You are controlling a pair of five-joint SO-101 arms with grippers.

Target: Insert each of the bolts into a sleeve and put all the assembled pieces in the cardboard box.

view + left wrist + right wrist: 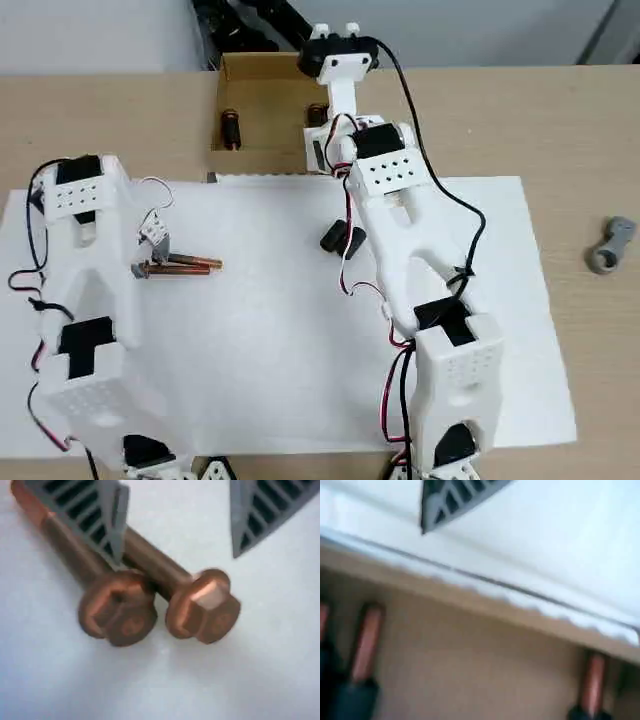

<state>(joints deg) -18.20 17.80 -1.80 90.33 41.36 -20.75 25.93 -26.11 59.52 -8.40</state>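
Two copper bolts (180, 265) lie side by side on the white paper, hex heads (117, 612) toward my left arm. My left gripper (175, 545) hangs open just above them, one finger (107, 520) over the gap between the shafts, the other off to the side. Two black sleeves lie mid-paper beside the right arm. The cardboard box (265, 95) at the back holds assembled pieces (231, 128) (316, 115) (362, 655) (592, 680). My right gripper (322, 138) hovers at the box's near edge; one finger (455, 500) shows with nothing against it.
The white paper (280, 360) covers the middle of the wooden table. A grey plastic part (610, 245) lies on the bare wood at far right. The right arm's body and cables stretch across the paper toward the box.
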